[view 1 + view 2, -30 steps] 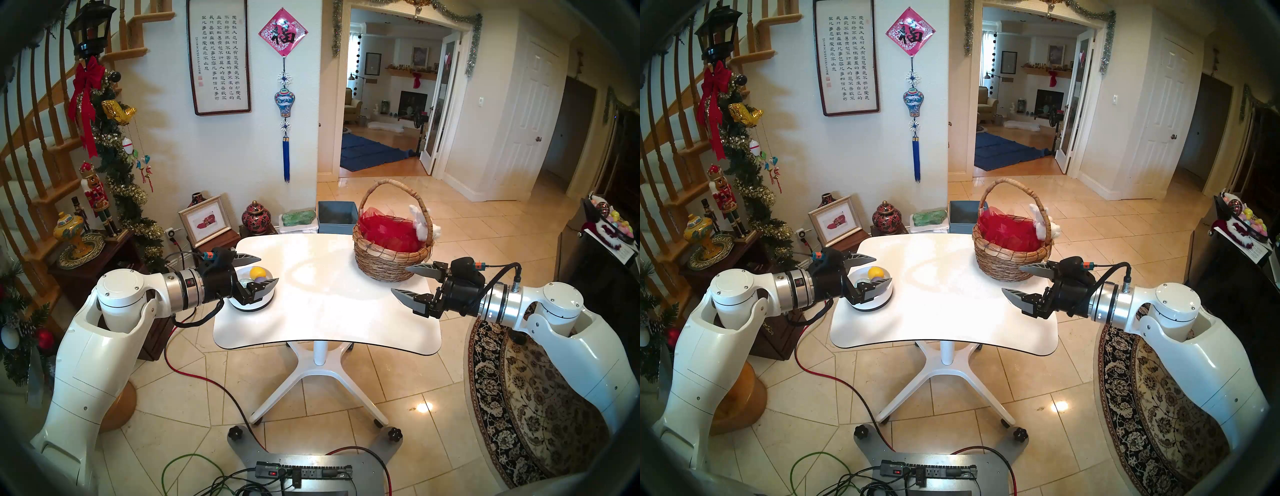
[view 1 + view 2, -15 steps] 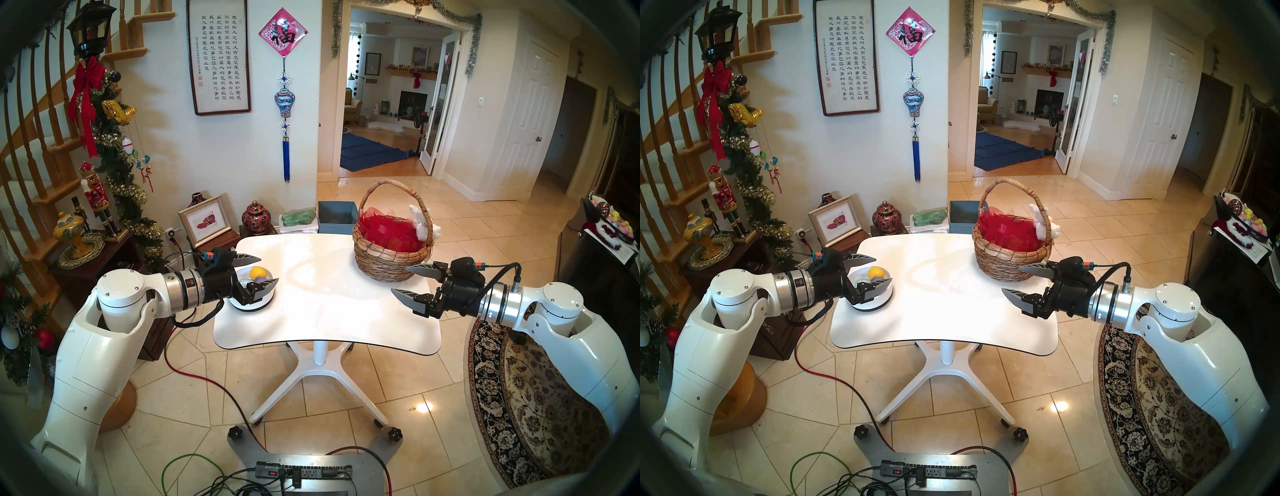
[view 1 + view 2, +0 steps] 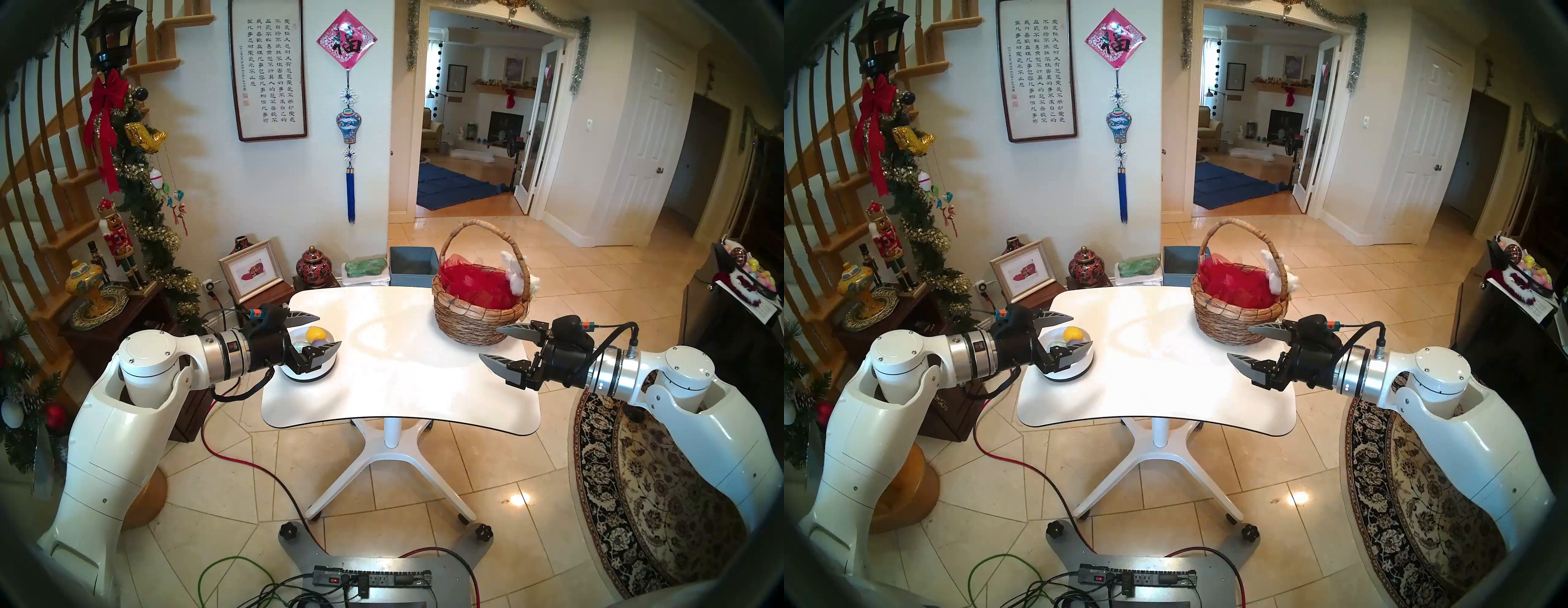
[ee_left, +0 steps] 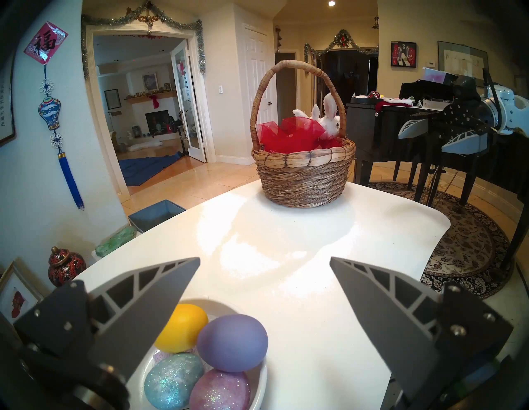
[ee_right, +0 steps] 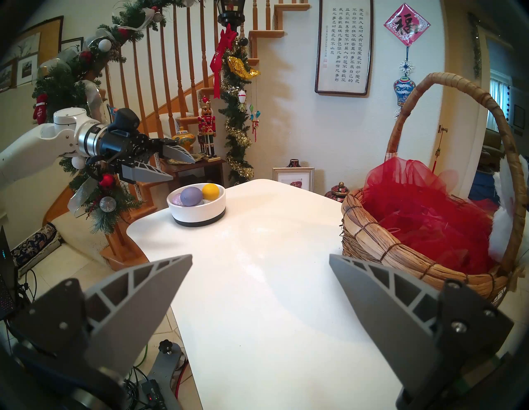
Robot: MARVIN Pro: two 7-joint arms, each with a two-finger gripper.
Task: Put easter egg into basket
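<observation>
Several easter eggs lie in a shallow white bowl [image 3: 326, 369] at the table's left edge: a yellow egg [image 4: 183, 326], a purple egg [image 4: 232, 342] and glittery blue [image 4: 171, 379] and pink [image 4: 220, 390] ones. My left gripper [image 3: 330, 330] hovers just above the bowl, open and empty. The wicker basket [image 3: 471, 322], lined with red mesh and with a white plush bunny [image 4: 329, 120] on its rim, stands at the table's far right. My right gripper [image 3: 488, 342] is open and empty beside the basket's near right side, not touching it.
The white table [image 3: 403, 382] stands on a single pedestal. Behind it on the floor sits a grey-blue bin [image 3: 413, 265]. Dark side tables with ornaments [image 3: 106, 305] stand to the left, and a black piano [image 4: 429, 114] to the right. Cables [image 3: 237, 463] cross the floor.
</observation>
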